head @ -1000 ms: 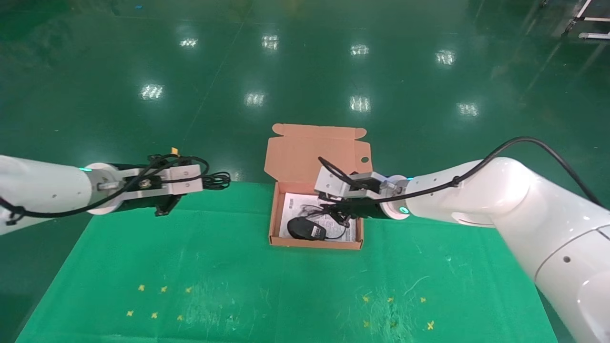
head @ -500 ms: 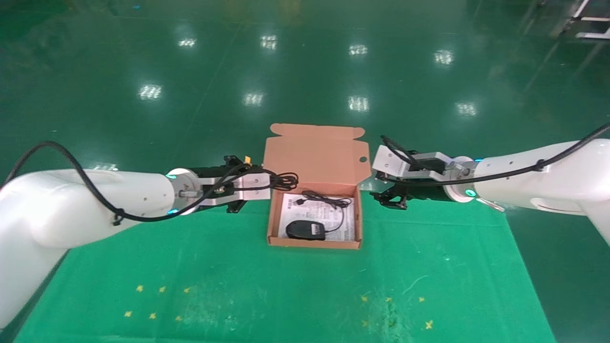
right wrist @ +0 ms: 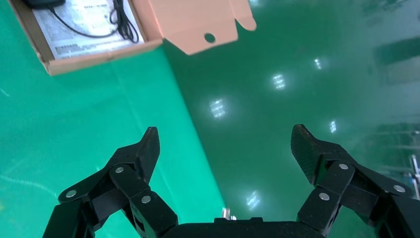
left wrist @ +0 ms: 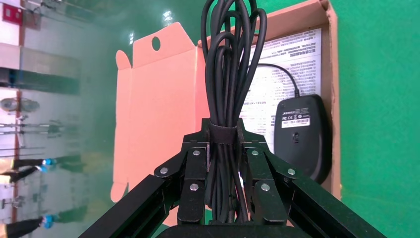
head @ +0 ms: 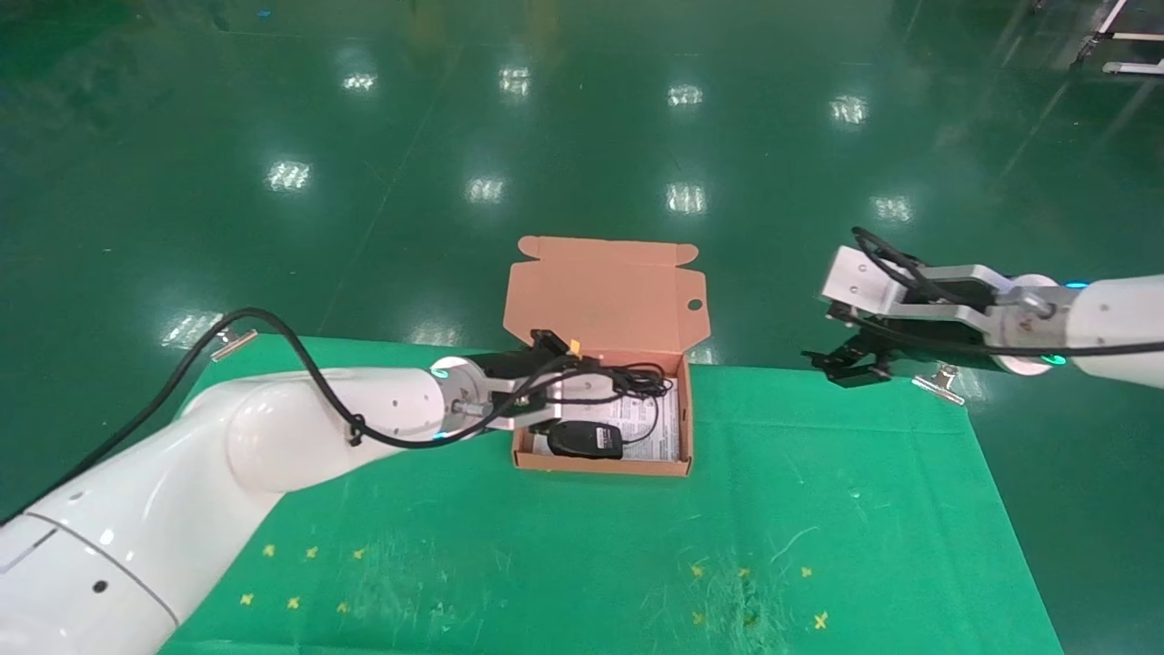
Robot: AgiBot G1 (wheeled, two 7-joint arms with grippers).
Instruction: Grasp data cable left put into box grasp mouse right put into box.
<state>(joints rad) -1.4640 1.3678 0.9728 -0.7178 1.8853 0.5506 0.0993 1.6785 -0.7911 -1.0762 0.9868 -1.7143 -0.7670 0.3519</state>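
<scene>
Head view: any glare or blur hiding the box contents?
Head view: ceiling-light glare sits only on the glossy green floor; the small black wired mouse in the orange-brown cardboard box reads clearly. Left wrist view: left gripper and black looped data cable sharp, background hazy.

One box [head: 600,300], one mouse [head: 585,439], one cable bundle [left wrist: 229,64], one printed sheet [head: 662,423], two claws: left [left wrist: 223,163], right [right wrist: 225,148].

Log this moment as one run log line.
left claw: shut on data cable, over box | mouse: in box | right claw: open, empty
</scene>
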